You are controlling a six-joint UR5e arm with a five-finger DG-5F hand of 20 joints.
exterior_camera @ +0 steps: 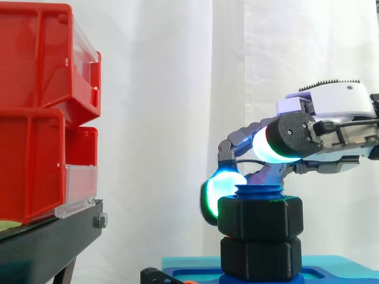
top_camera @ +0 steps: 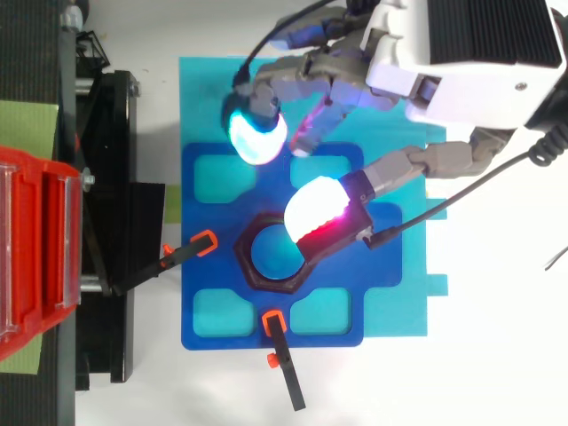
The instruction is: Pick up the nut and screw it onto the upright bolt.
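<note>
Nut [exterior_camera: 260,216] on bolt [exterior_camera: 259,191] at blue base [top_camera: 206,306] centre; hand [top_camera: 461,53] above, fingers [top_camera: 315,213] loosely spread, holding nothing. Risk: off-centre pad push tilts nut, causing cross-threading or jamming

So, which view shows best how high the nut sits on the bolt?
The side view: the nut is seen level, near the top of the blue bolt, with a little thread above it and another black hex piece below. The top view gives its hexagon outline, partly covered by the hand, not its height.
</note>
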